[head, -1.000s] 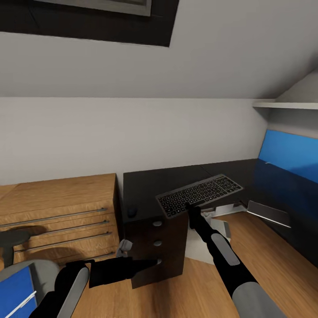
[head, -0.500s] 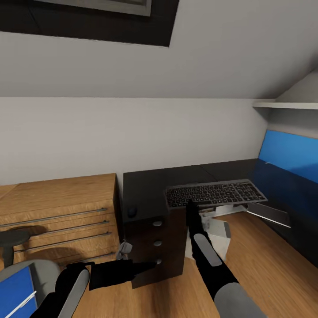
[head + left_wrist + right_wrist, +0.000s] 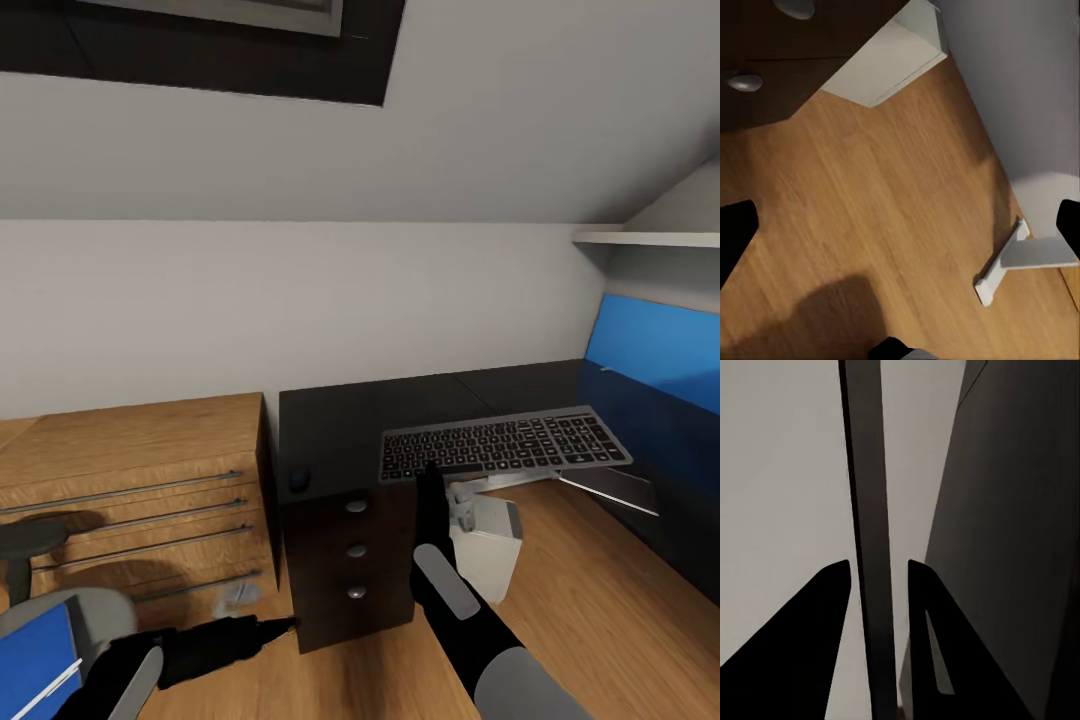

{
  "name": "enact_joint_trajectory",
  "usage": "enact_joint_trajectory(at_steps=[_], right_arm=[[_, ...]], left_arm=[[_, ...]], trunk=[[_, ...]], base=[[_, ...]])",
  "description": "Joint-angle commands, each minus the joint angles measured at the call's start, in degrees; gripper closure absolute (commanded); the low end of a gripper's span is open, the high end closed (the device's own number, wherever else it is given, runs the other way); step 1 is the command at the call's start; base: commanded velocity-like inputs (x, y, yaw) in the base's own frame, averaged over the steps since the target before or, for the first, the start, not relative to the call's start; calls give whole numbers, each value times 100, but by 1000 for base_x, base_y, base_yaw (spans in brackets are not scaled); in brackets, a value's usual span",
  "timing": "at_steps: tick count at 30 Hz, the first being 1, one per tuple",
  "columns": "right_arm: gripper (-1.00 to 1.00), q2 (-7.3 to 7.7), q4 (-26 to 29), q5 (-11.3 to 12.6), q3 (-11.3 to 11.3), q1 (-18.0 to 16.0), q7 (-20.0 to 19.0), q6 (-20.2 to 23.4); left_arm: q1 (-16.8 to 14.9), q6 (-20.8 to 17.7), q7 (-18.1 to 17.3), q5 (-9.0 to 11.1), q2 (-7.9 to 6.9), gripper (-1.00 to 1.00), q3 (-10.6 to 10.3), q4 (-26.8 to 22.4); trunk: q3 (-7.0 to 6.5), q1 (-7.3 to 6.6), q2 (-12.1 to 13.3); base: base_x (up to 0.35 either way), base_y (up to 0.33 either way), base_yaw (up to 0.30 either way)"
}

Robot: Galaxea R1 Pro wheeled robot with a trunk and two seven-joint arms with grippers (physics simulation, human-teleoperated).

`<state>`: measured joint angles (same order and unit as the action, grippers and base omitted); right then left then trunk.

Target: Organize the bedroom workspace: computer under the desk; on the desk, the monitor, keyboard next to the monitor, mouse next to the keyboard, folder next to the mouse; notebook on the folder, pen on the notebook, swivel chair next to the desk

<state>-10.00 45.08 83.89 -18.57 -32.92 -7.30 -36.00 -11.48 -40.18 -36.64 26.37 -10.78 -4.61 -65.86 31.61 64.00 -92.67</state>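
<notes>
My right gripper [image 3: 432,470] is shut on the near edge of the grey keyboard [image 3: 505,443], holding it almost level just above the glossy black desk [image 3: 335,415]. In the right wrist view its fingers [image 3: 832,611] clamp the keyboard's thin edge [image 3: 868,532]. The dark mouse [image 3: 298,478] lies on the desk's left front corner. The light-grey computer [image 3: 487,548] stands under the desk. My left gripper [image 3: 275,628] hangs open low over the floor before the drawers. At lower left a blue folder [image 3: 30,650] lies on the swivel chair [image 3: 85,610]. I cannot make out the monitor or the notebook.
A light wooden dresser [image 3: 130,470] with bar handles adjoins the desk's left side. A blue panel [image 3: 655,350] stands on the desk's right wing under a white shelf [image 3: 650,238]. The left wrist view looks down on wood floor, a white desk leg [image 3: 1020,259] and the computer [image 3: 892,56].
The keyboard has swung from tilted to nearly level and moved right over the desk. My right arm has drawn in. My left gripper has dropped away from the drawer front toward the floor.
</notes>
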Motion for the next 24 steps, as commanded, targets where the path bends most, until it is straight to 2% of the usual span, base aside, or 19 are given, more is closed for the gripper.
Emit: enact_joint_trajectory(at_steps=[1,6,10,24], right_arm=[[100,0,-7,62,-13,-5,-47,-32],[100,0,-22,74,-15,-4,-40,-24],[100,0,-25,75,-15,-4,-37,-14],[100,0,-17,29,-14,-4,-45,-18]], left_arm=[[-4,136,228,41,-3,-100,-6,9],[-4,339,445,51,-19,-100,55,20],[-4,358,462,52,-20,-100,195,20],[-4,370,457,52,-26,-100,401,27]], trunk=[[6,0,-3],[6,0,-3],[6,0,-3],[6,0,-3]], base=[[0,0,0],[0,0,0],[0,0,0],[0,0,0]])
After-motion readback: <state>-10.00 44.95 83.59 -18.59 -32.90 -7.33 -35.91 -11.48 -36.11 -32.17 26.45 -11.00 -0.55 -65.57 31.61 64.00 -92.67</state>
